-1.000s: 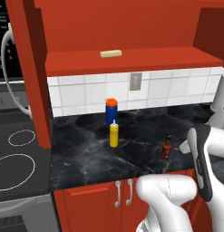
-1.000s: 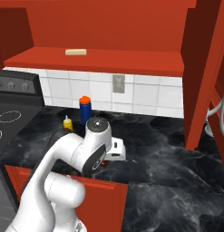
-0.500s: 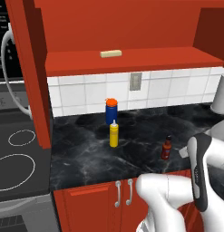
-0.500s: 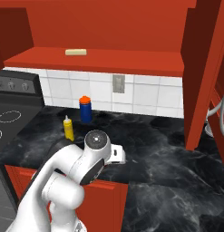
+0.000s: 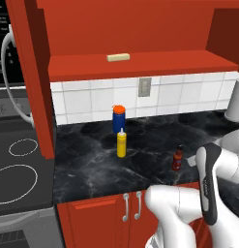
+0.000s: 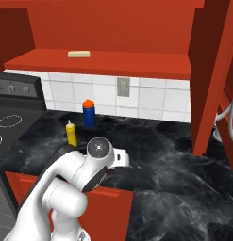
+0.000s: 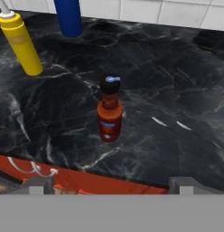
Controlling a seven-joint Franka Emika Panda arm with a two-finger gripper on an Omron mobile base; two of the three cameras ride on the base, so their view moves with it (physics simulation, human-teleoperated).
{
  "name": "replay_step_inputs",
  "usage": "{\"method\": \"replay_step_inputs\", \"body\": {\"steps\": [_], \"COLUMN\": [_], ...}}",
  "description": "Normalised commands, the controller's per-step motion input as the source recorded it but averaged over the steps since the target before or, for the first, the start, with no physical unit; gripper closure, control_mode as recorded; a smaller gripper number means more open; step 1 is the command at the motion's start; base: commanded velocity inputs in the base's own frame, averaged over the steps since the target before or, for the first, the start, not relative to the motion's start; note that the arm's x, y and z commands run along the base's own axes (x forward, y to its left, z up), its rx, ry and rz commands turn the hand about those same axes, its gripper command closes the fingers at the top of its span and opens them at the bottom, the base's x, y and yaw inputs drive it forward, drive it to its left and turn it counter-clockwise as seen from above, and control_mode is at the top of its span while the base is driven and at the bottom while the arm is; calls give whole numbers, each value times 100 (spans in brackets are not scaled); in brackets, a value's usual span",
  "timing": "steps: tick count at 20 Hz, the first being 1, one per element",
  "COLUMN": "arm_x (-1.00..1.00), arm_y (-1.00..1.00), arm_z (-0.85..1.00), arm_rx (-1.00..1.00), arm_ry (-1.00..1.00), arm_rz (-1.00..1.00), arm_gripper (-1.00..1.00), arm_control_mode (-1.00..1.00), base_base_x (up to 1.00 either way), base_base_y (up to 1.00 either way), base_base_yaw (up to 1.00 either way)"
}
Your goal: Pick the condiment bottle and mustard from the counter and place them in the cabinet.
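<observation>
The condiment bottle, dark brown-red with a black cap, stands upright near the counter's front edge, also seen from the left base. My gripper is open, low and just in front of it at the counter edge, with the bottle centred ahead between the spread fingertips and not touched. The yellow mustard stands upright further back and to the left, seen as well in the hand view and right base view. The black marble counter carries both. The red cabinet shelf is above.
A blue canister with orange lid stands behind the mustard by the tiled wall. A pale block lies on the shelf. The stove is at the left. A tall red cabinet door hangs at the right.
The arm has folded down and drawn back, bringing the hand low to the counter's front edge before the condiment bottle. Both bottles stayed in place.
</observation>
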Motion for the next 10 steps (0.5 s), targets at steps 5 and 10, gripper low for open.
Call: {"method": "replay_step_inputs", "body": {"steps": [5, 10], "arm_x": [33, 33], "arm_y": [12, 8], "arm_z": [-1, 0], "arm_rx": [0, 0], "arm_ry": [0, 0], "arm_rz": [0, 0], "arm_gripper": [-100, -100], "arm_control_mode": [-100, -100], "base_base_x": [0, 0], "base_base_y": [0, 0], "base_base_yaw": [0, 0]}}
